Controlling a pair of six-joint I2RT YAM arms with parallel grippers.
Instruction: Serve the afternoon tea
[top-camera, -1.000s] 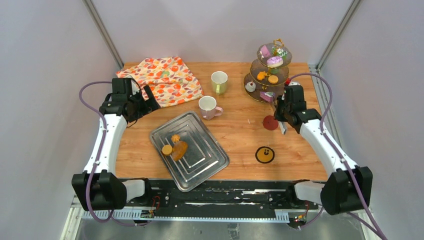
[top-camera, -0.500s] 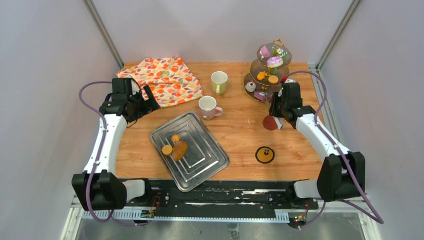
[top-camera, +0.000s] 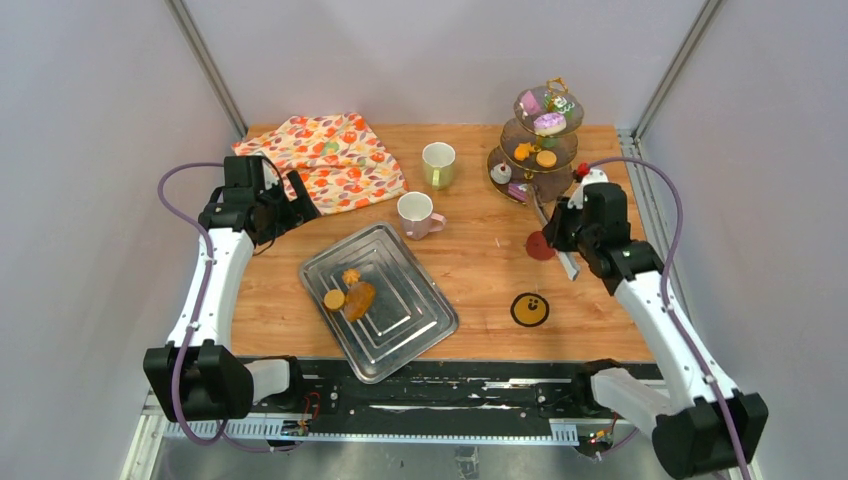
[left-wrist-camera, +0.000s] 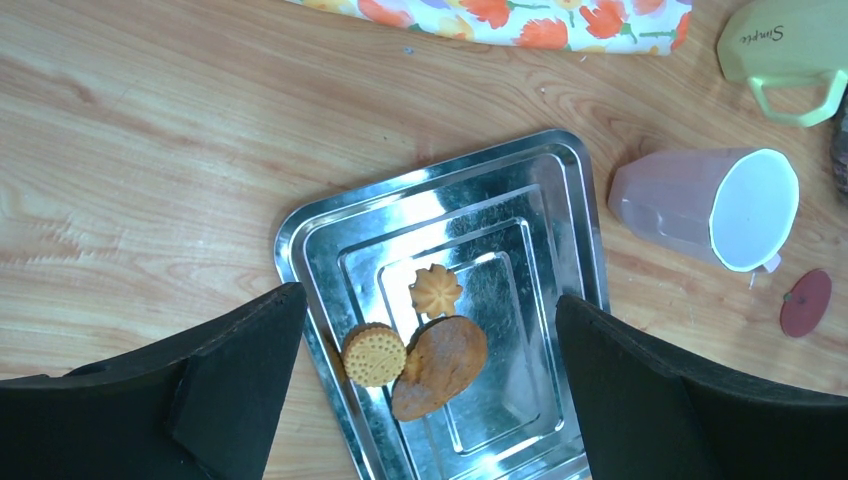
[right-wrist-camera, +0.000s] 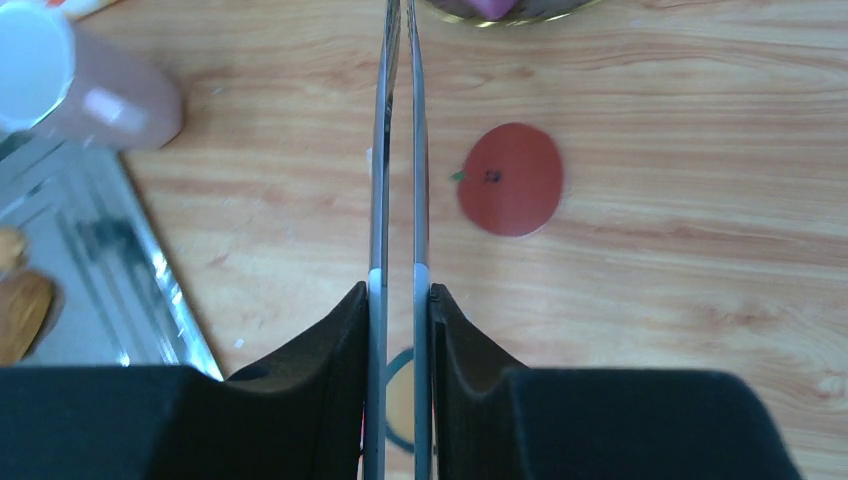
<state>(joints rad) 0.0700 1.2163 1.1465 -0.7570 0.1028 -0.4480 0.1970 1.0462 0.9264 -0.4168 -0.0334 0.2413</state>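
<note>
My right gripper (right-wrist-camera: 399, 295) is shut on the long metal tongs (right-wrist-camera: 380, 200). Their two blades run almost together toward the lowest plate of the three-tier stand (top-camera: 545, 150), which carries purple, green and orange pastries. I see nothing between the blades. A pink mug (top-camera: 418, 214) and a pale-green mug (top-camera: 437, 164) stand mid-table. The steel tray (left-wrist-camera: 540, 250) holds a flower cookie (left-wrist-camera: 437, 290), a round cookie (left-wrist-camera: 373, 354) and an oval brown cake (left-wrist-camera: 440, 367). High above the tray, my left gripper (left-wrist-camera: 428, 300) is open and holds nothing.
A red apple-shaped coaster (right-wrist-camera: 510, 180) lies just right of the tongs. A yellow smiley coaster (top-camera: 529, 309) is nearer the front edge. The orange floral cloth (top-camera: 325, 160) lies folded at the back left, beside my left arm.
My right arm has drawn back a little to the right, away from the stand, with the tongs still in its grip. The left arm has not moved.
</note>
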